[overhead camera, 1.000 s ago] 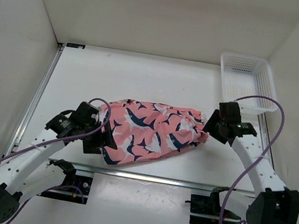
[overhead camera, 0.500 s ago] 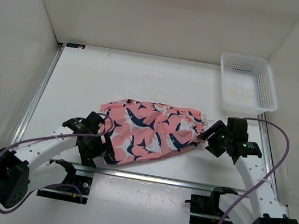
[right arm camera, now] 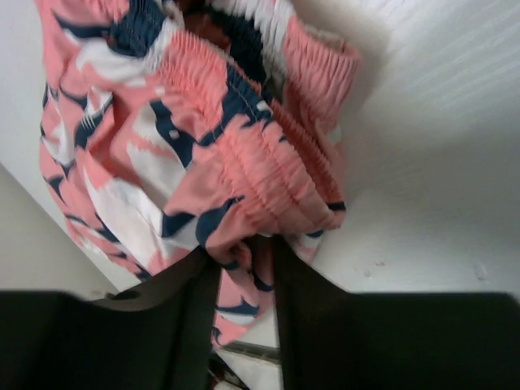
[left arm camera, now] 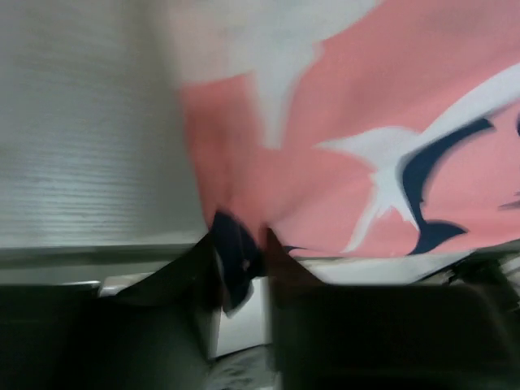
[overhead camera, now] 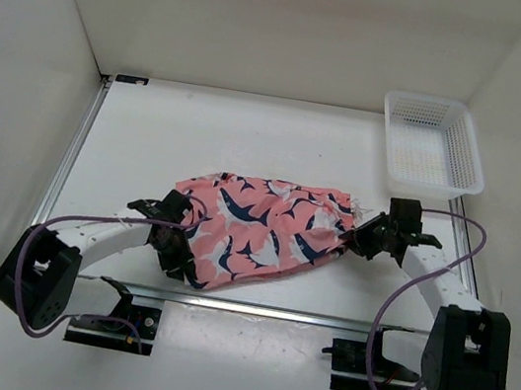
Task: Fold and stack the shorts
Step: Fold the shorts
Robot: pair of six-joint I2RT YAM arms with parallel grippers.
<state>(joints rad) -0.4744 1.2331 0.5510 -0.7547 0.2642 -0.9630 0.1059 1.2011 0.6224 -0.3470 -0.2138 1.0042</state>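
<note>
White mesh basket (overhead camera: 428,186) sits at 2 o'clock, apart from the shorts (overhead camera: 260,230). The left gripper (overhead camera: 176,241) pinches their hem and the right gripper (overhead camera: 365,238) pinches their waistband. The left wrist view is blurred.

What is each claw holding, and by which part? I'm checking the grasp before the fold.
Left claw pinches the shorts at a dark hem corner; right claw pinches their gathered waistband end.

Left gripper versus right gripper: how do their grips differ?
The left gripper pinches a dark hem corner of the shorts; the right gripper pinches the gathered waistband. Also the left gripper holds the near-left end, the right gripper the right end. Both are shut on fabric.
</note>
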